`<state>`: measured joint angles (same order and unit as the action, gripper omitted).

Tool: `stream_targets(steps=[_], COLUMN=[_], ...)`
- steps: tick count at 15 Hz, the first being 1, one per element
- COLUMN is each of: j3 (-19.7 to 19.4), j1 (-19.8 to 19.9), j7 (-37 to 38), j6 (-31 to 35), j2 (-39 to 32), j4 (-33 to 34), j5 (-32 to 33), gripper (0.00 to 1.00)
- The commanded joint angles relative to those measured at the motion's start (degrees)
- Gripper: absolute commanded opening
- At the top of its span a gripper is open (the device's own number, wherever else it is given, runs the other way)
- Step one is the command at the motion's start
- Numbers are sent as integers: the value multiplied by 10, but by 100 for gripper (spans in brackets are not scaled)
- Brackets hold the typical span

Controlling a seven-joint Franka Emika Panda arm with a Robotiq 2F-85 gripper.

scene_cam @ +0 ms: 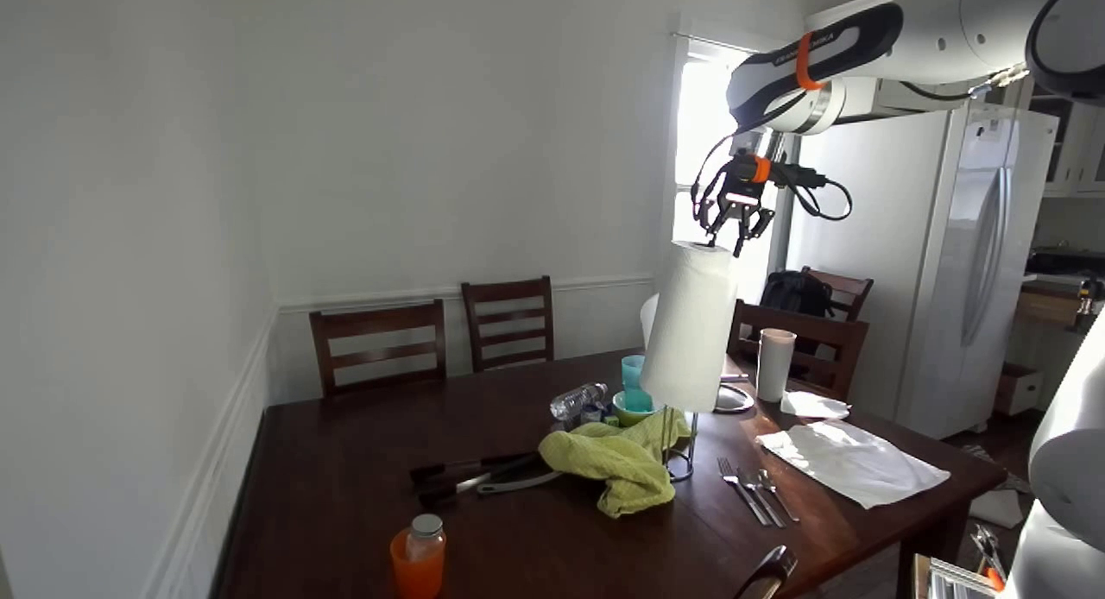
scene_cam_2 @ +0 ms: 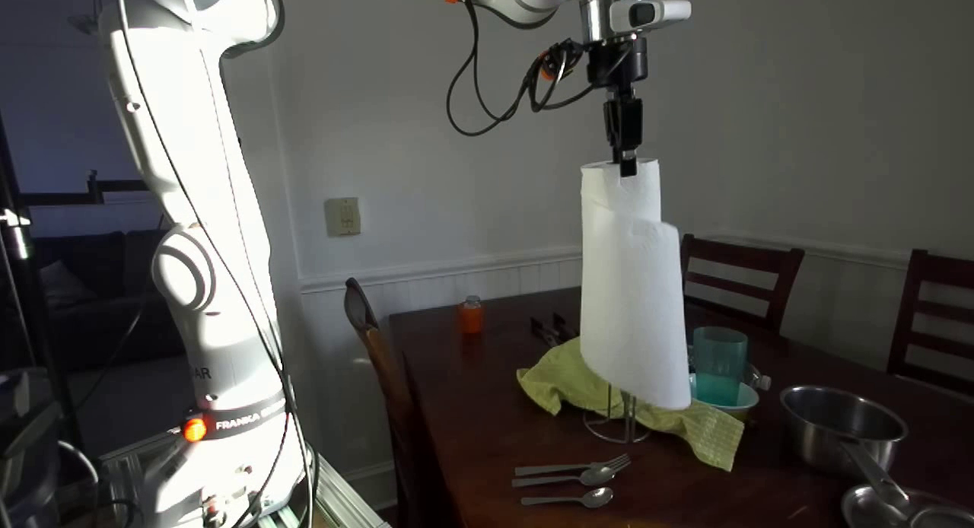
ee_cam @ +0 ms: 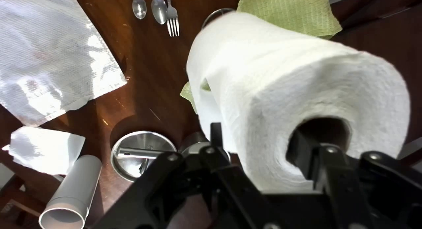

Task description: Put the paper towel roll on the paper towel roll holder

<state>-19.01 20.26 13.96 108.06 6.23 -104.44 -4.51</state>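
Observation:
The white paper towel roll [scene_cam: 691, 323] leans above the table in both exterior views [scene_cam_2: 631, 307], with a loose sheet flap on its side. The wire holder [scene_cam: 680, 471] stands on the table beneath it. Its legs run up out of sight at the roll's lower end, so I cannot tell how deep they sit inside. My gripper [scene_cam: 725, 243] is at the roll's top end. In the wrist view, the jaws [ee_cam: 258, 141] are spread. One finger is in the dark core hole. The other is outside the roll wall, with a gap to it.
A yellow-green cloth [scene_cam: 617, 465] lies against the holder's base. Forks and spoons [scene_cam: 760, 495], white paper sheets [scene_cam: 855, 461] and a white tube-shaped cup [scene_cam: 775, 366] are nearby. A saucepan [scene_cam_2: 841, 429] and a teal cup [scene_cam_2: 719, 364] stand beside the roll.

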Motion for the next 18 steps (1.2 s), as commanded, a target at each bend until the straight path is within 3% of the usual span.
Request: stream_targets(steps=[1, 2, 4, 11, 18], j3=[-8, -8, -8, -8, -2], j1=[-1, -1, -1, 0, 0], j7=[-14, -13, -14, -6, 1], j6=[5, 5, 5, -2, -27], j2=[-4, -3, -3, 7, 74], j4=[6, 5, 5, 3, -8], j5=[-20, -19, -19, -13, 7], gripper=[86, 94, 100, 100, 100])
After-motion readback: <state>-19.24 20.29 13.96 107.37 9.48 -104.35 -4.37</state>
